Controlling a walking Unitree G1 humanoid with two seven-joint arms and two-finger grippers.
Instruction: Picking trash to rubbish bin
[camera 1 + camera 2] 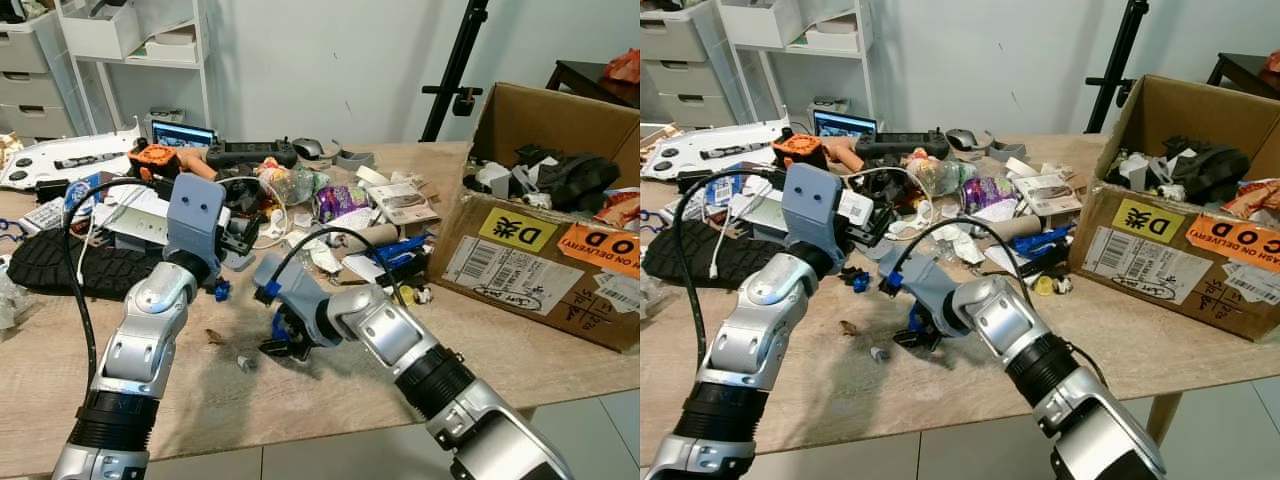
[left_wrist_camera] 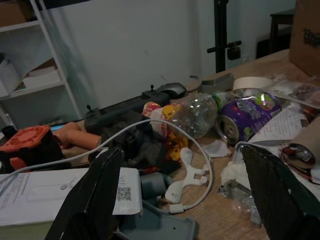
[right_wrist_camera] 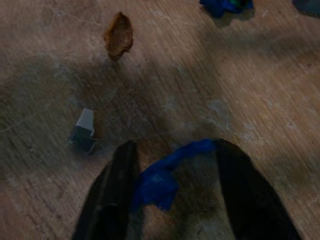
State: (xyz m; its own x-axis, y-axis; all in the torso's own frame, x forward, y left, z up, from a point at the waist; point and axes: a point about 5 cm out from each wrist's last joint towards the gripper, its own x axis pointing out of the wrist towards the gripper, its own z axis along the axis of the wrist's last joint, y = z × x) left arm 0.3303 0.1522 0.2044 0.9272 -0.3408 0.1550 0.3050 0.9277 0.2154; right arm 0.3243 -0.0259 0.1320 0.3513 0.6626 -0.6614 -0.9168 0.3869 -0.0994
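Blue scrap (image 3: 159, 181) sits pinched between the right gripper's (image 3: 175, 200) fingers, low on the wooden table (image 1: 330, 385). Left gripper (image 2: 187, 195) hovers spread wide over the clutter, holding nothing.

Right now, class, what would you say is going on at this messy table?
A humanoid robot is clearing trash off a cluttered wooden table. Its right gripper is down at the tabletop with a scrap of blue trash between its fingers. The left gripper hangs open above the clutter, facing a clear plastic bottle and a purple can. A cardboard box already holding rubbish stands on the robot's right.
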